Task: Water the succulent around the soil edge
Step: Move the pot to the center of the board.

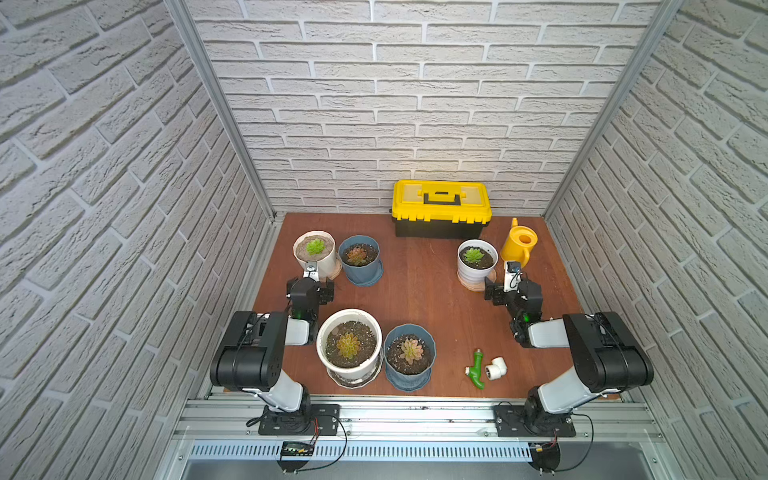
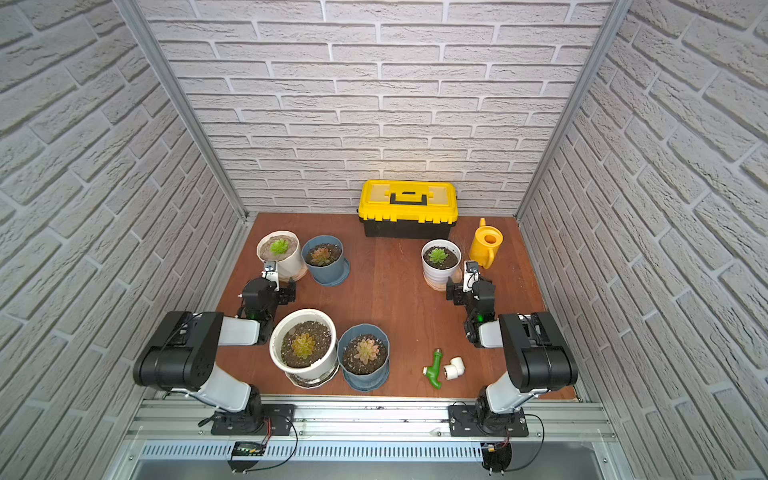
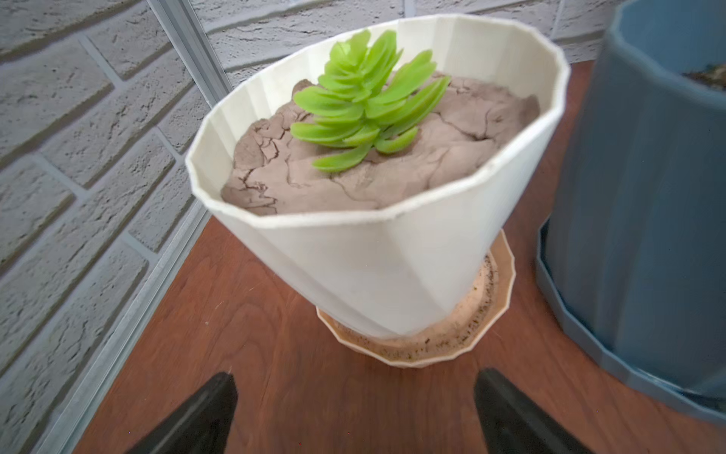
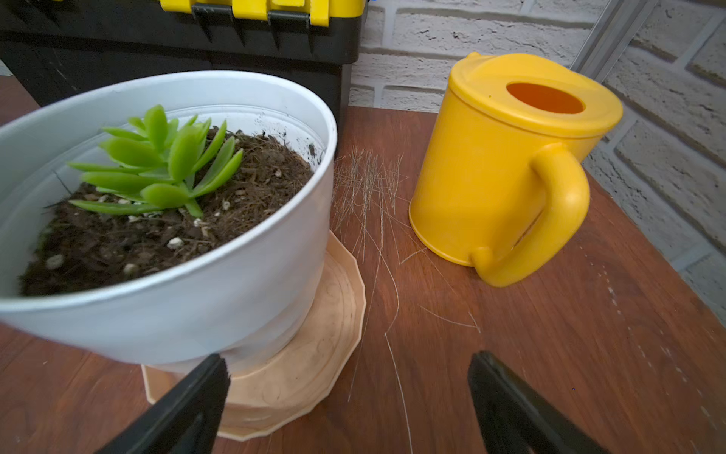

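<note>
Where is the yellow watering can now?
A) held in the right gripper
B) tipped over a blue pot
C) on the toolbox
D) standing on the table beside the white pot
D: the watering can stands upright on the table beside the white pot; the right gripper is open, empty.

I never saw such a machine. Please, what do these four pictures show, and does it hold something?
Two robot arms, a left arm and a right arm, are fixed in front of a table. Two pictures look down from one overhead camera with two eyes, so they nearly match. The other two come from a camera on each wrist; the black tips there are the jaws. On the table: five pots of succulents, a can, a toolbox, a green fitting, a white fitting. The left wrist faces a cream pot; the right, a white pot and the can. Both jaws are open and empty.
</note>
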You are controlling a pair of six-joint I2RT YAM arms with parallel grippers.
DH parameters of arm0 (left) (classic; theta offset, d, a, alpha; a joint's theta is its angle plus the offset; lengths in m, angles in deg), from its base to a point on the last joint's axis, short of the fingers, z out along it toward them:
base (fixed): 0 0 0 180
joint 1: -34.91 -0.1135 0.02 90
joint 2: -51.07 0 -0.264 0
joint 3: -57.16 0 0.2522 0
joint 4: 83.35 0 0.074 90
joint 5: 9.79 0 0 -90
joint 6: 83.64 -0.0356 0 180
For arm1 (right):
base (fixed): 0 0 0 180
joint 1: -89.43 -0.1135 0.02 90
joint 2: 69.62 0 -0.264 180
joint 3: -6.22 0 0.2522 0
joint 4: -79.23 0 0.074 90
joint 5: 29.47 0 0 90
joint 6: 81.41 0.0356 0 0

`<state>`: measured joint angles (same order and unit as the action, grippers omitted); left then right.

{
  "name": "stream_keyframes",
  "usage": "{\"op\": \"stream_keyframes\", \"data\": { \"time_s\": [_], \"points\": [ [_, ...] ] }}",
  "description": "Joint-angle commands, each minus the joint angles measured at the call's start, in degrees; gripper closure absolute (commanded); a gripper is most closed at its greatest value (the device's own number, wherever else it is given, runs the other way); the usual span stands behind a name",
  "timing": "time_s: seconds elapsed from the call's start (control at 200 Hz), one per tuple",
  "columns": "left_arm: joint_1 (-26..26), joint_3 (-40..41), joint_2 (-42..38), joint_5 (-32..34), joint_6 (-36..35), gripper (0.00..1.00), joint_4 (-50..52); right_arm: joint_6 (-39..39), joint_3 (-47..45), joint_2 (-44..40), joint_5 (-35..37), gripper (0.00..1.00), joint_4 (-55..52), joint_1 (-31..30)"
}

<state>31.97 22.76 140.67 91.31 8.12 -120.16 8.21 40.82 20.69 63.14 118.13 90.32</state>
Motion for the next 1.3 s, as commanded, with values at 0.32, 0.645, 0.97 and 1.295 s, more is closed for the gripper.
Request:
{"op": "stream_keyframes", "data": {
  "time_s": [0.32,0.645,0.97,1.295],
  "points": [
    [0.0,-0.7,-0.6,-0.6,0.3,0.02,-1.7,0.1,0.5,-1.4,-0.1,0.01,1.4,-0.3],
    [0.0,-0.7,-0.6,-0.6,0.4,0.02,-1.7,0.1,0.5,-1.5,-0.1,0.01,1.3,-0.2],
    [0.0,-0.8,-0.6,-0.6,0.4,0.02,-1.7,0.2,0.6,-1.4,-0.3,0.01,1.0,-0.2],
    [-0.2,-0.8,-0.7,-1.0,0.4,0.02,-1.6,0.2,0.3,-1.5,-0.3,0.01,1.6,-0.2]
  ]
}}
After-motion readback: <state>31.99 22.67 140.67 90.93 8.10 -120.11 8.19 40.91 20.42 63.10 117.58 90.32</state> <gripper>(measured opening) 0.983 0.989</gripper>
